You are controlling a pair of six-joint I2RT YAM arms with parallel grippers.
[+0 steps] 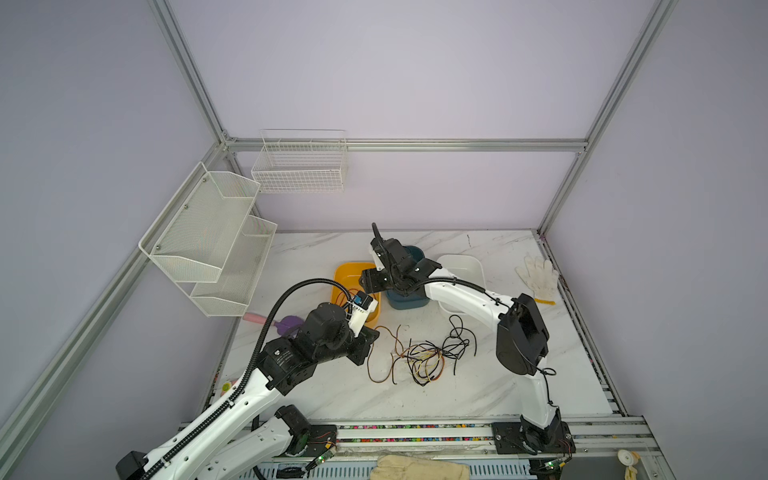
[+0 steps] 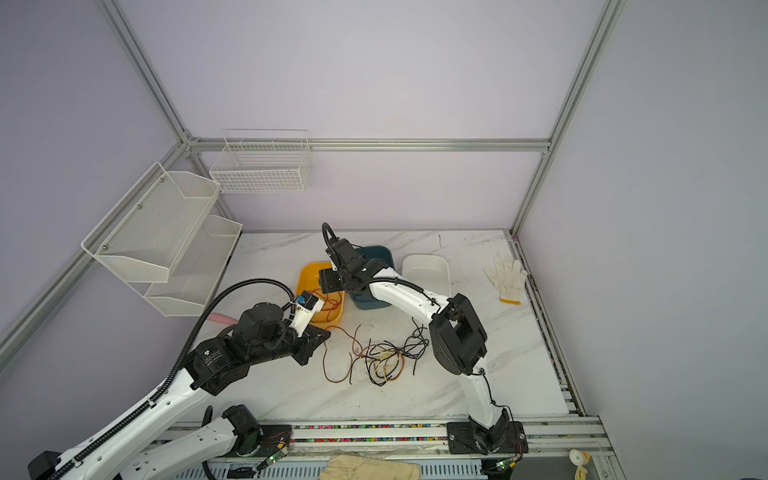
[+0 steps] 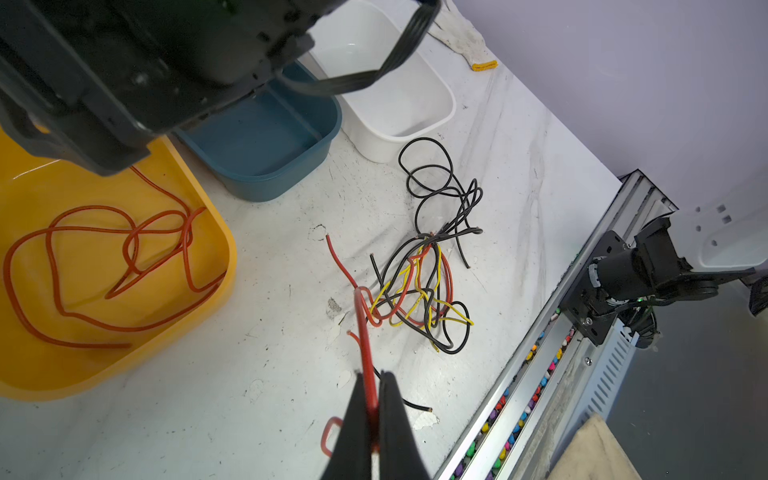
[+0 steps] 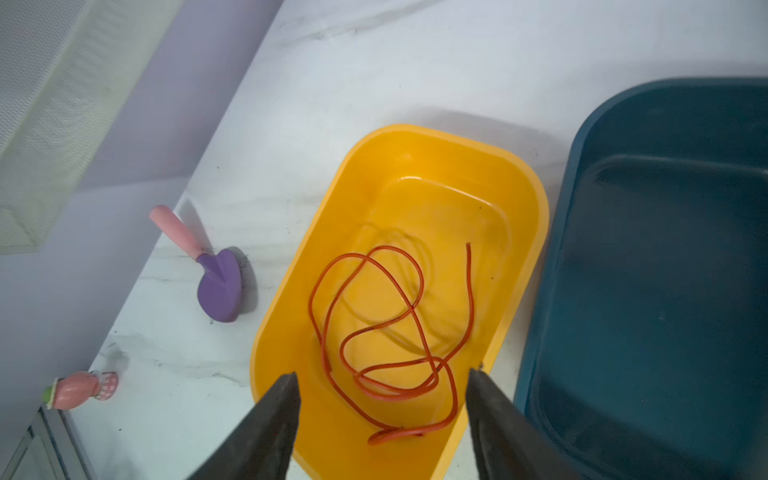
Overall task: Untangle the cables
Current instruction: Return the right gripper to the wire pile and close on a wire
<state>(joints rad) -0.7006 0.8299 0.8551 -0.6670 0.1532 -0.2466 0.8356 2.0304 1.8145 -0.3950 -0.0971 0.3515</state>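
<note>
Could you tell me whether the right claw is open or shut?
Open: the right claw hangs over the yellow bin, fingers apart, holding nothing.

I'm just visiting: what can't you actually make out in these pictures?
Left gripper: too small in both top views to tell what it holds; only the left wrist view shows it shut on a red cable.
Tangle: too small in both top views to tell which cable crosses over which.
Teal bin: mostly covered by the right arm in both top views; cut off by the edge in the right wrist view.
</note>
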